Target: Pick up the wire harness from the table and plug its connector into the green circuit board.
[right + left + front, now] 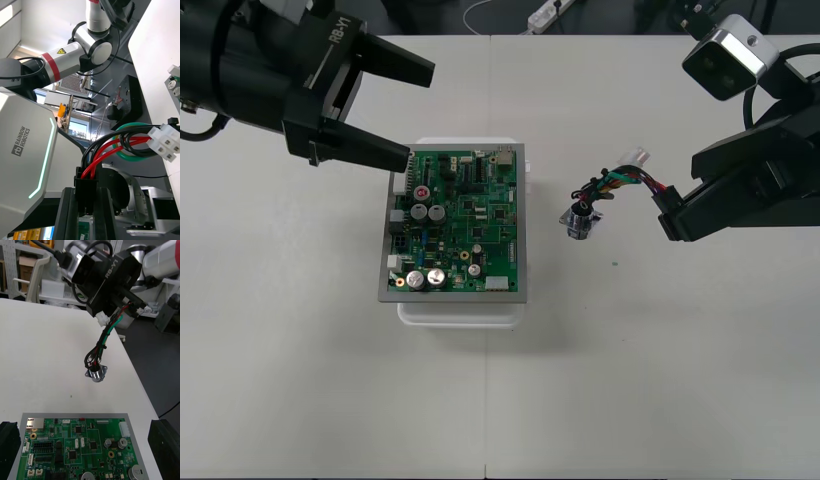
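The harness (618, 184) hangs from my right gripper (672, 216), out to the right of the board (460, 225) and apart from it, and seems to be off the table (660, 390) altogether. The right wrist view shows that gripper's fingers (67, 215) clamped on the small black plug (85, 185), with the red and black wires rising out of its top. That grip suits me, since the plug is the end that has to go in. I judge the step in hand to be carrying the plug across to its port. To do that well I want to move slowly and keep the plug square in the fingers. I also want the dangling tail kept clear of the tall parts on the board, so it does not snag or drag. The harness is a short bundle of red, black and green wires, the green ones in a loop, with a white connector (164, 142) branching off near the plug. The round metal socket (96, 373) with its flange hangs lowest, and its weight will likely swing the bundle if I move sharply. The board sits flat on its white base (460, 312). My left gripper (405, 110) hovers over the board's far left corner with its fingers spread wide and nothing between them. From there it could steady the board or the wires.
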You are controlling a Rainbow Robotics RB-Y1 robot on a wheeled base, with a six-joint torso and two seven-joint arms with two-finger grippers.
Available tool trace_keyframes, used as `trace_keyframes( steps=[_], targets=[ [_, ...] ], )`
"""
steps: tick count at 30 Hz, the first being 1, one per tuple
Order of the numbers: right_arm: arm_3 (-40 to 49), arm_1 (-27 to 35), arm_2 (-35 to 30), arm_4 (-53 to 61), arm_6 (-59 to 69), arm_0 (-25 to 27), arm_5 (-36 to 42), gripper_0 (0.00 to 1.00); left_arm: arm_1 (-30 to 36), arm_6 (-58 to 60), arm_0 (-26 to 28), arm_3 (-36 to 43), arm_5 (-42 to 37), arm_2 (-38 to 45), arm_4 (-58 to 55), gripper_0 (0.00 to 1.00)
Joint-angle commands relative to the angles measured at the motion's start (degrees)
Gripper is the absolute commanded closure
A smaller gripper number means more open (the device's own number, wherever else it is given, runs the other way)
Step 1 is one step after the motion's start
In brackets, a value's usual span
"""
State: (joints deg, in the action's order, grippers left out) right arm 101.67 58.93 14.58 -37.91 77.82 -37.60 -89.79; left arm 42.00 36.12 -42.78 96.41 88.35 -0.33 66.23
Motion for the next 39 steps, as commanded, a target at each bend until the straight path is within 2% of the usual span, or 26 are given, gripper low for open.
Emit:
trace_keyframes(
  steps=[1,18,39],
  targets=[
    [-0.7,2.3,1.9,3.9,5.4,0.2,-0.2,1.00,2.7,0.2,-2.2,-0.8,1.6,2.3,-3.0,0.00],
    [1.3,2.4,5.5,6.4,6.4,0.2,-0.2,1.00,6.1,-1.1,-2.0,-4.6,1.6,6.9,-11.3,0.00],
    [3.7,1.5,7.6,8.1,6.4,0.2,-0.2,1.00,8.8,-4.6,4.1,-1.6,1.6,7.5,-17.5,0.00]
  ],
)
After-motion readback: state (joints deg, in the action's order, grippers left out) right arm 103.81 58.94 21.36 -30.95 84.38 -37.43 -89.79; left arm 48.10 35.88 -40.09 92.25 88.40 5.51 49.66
